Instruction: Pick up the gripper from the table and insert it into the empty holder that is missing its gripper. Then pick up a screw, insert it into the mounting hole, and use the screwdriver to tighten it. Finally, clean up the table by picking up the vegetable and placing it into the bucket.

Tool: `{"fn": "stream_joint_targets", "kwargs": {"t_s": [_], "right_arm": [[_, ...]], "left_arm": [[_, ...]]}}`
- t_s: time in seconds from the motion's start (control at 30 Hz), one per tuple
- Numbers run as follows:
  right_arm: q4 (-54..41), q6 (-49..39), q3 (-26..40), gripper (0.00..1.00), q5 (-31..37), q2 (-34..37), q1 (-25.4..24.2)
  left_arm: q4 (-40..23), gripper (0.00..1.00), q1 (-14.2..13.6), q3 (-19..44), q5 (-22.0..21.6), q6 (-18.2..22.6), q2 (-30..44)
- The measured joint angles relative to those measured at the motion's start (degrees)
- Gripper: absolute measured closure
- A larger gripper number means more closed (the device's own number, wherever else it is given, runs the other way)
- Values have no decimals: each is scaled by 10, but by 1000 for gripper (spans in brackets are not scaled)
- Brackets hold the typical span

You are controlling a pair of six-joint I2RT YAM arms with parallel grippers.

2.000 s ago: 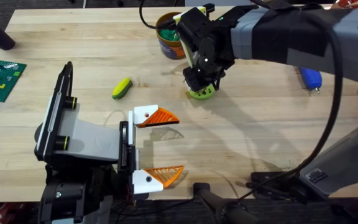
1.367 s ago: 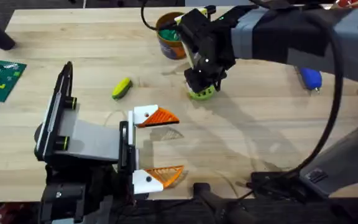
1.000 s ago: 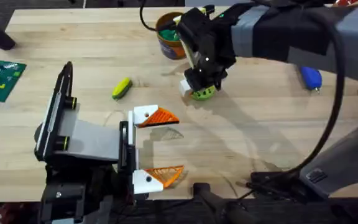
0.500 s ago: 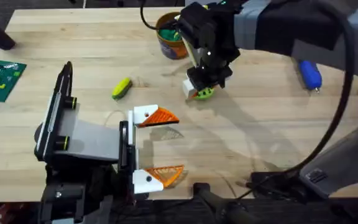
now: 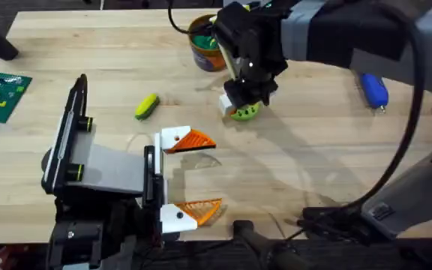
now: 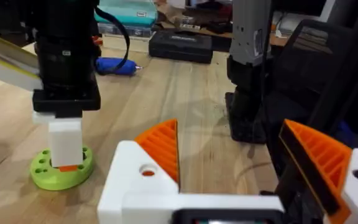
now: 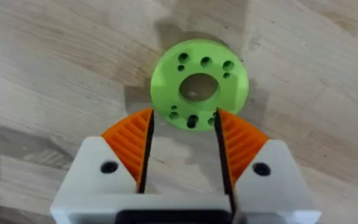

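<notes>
Over the green disc [image 7: 199,84], far centre: right gripper [image 7: 182,146], fingers parted, empty, straddling its near rim; screw holes directly below; left gripper [image 6: 229,162] open, farther off

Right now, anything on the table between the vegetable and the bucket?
Nothing visible: bare table between the vegetable and the bucket. The right claw hangs over the green disc, off that line.

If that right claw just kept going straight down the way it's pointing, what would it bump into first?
Most likely the green disc with holes. The right gripper points down at the table with its orange fingers open, and the disc's near edge sits between the tips. How high it hangs is hard to judge.
</notes>
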Motion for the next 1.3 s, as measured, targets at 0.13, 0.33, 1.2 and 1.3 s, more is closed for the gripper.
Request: {"fn": "stream_joint_targets", "kwargs": {"t_s": [0.13,0.33,1.2,1.3], "right_arm": [[-7,1,-2,426,0,4,0],[1,4,-5,419,0,4,0],[30,11,-36,991,9,3,-3],[30,11,-36,993,9,3,-3]], "left_arm": [[0,12,0,0,0,0,0],[0,12,0,0,0,0,0],[0,12,0,0,0,0,0],[0,12,0,0,0,0,0]]}}
